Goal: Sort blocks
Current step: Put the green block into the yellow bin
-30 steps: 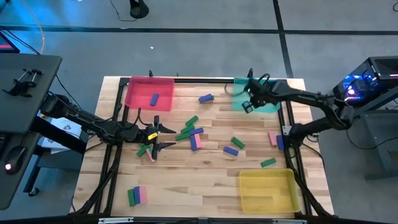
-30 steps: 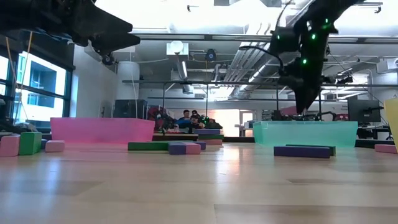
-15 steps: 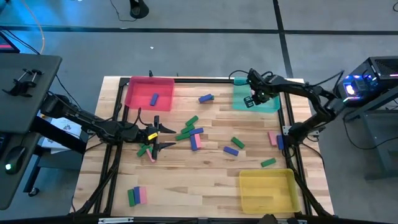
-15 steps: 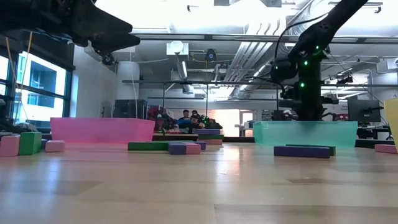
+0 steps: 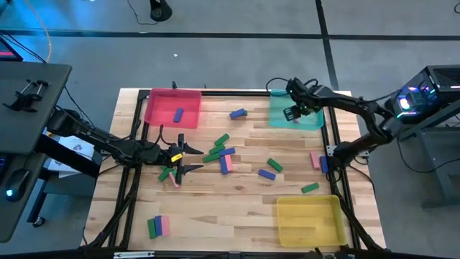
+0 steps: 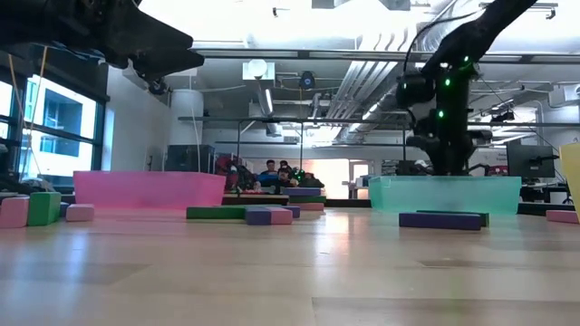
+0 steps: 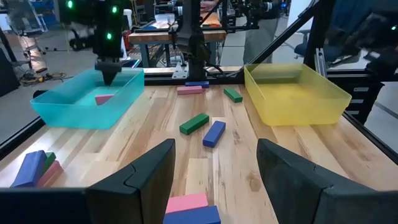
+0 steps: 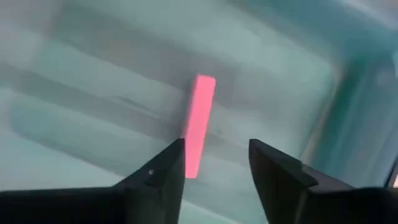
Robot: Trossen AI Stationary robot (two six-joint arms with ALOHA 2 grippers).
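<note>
Because pink goes in the teal tray (image 5: 277, 119) at the table's far right corner, my right gripper (image 5: 292, 114) hangs over it, fingers parted, a pink block (image 8: 198, 124) lying free below. My left gripper (image 5: 180, 160) waits wide near the left edge.

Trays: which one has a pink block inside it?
The teal tray, under the right pincer. A pink block lies on its floor. The pink tray holds a blue block, and the yellow tray holds none.
</note>
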